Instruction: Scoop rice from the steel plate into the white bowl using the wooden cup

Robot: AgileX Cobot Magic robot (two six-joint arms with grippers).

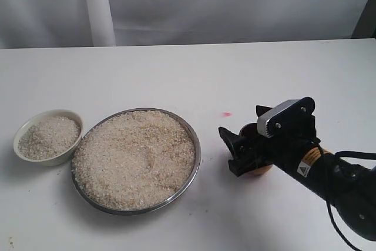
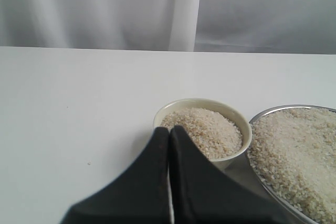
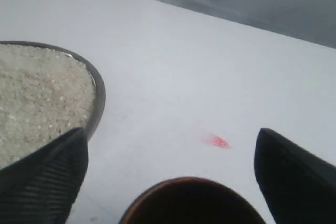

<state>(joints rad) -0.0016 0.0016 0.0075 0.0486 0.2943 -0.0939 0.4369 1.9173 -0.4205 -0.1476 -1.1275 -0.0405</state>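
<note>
The steel plate [image 1: 194,163] sits left of centre, heaped with rice [image 1: 135,157]. To its left stands the white bowl [image 1: 59,158], holding rice too. The wooden cup [image 1: 259,170] stands on the table right of the plate, mostly hidden by my right gripper [image 1: 238,151], which is open around it with the fingers [image 3: 47,177] apart from its rim [image 3: 191,183]. My left gripper [image 2: 169,132] is shut and empty, just in front of the white bowl [image 2: 239,124]; the steel plate [image 2: 262,115] lies beside it. It is out of the exterior view.
A small red mark [image 1: 226,114] lies on the white table beyond the cup, also seen as a red mark [image 3: 218,141] in the right wrist view. White curtains hang behind the table's far edge.
</note>
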